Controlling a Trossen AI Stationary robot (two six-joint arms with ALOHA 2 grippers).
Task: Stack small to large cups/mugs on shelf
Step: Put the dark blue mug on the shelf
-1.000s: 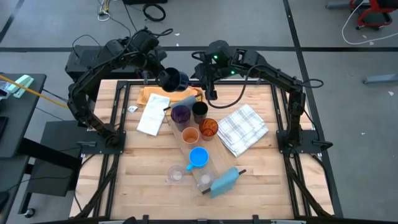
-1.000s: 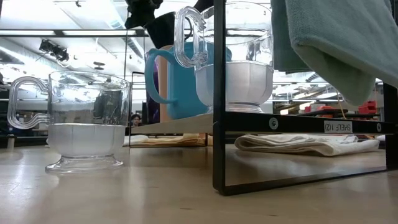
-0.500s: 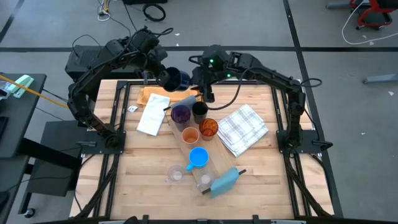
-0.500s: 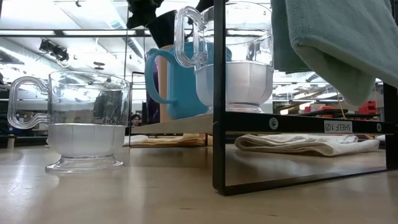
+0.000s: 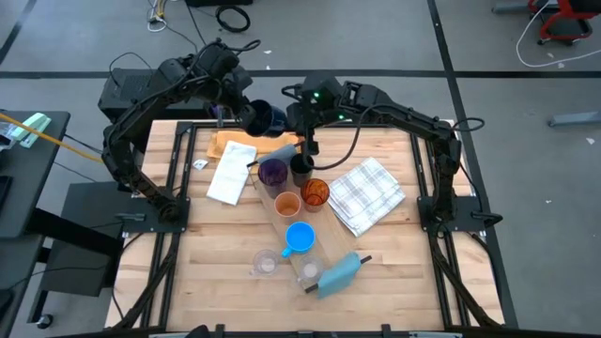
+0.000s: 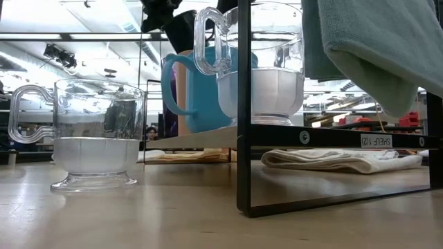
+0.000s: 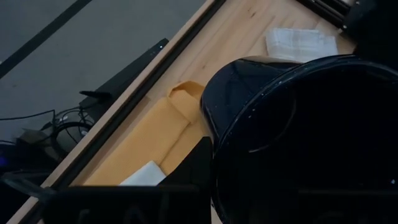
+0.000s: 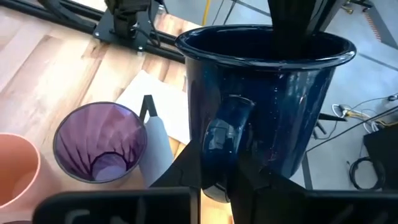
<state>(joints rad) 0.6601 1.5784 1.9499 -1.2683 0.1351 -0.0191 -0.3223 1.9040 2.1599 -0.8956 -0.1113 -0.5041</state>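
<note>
The dark navy mug (image 5: 266,117) hangs tilted over the table's far edge, held by my left gripper. My left gripper (image 5: 246,111) is shut on its rim. My right gripper (image 8: 217,182) is closing on its handle. Below them the shelf (image 5: 282,221), a pale plank, carries the purple tumbler (image 5: 273,172), the black cup (image 5: 300,169), two orange cups (image 5: 287,204) (image 5: 315,192), the bright blue mug (image 5: 300,237) and a clear glass (image 5: 310,272). Another clear glass (image 5: 267,263) stands on the table beside the shelf. My left gripper holds the mug's rim (image 8: 311,46) with one finger (image 8: 292,18) reaching down inside and the other finger (image 7: 194,169) outside the wall. The mug hangs tilted, clear of the table. My right gripper is closing on the lower part of the mug's handle (image 8: 219,149) between its two fingers (image 8: 186,171), coming from the table's right and slanting downward. The handle stands between them.
A white checked cloth (image 5: 368,192) lies right of the shelf and a white folded cloth (image 5: 230,169) to its left. An orange-brown cloth (image 5: 235,143) lies under the mug. A blue-grey piece (image 5: 340,272) sits at the shelf's near end. The near half of the table is partly bare wood.
My right gripper has moved a little toward the table's left and down, closer to the navy mug. The mug and my left gripper have kept still.
</note>
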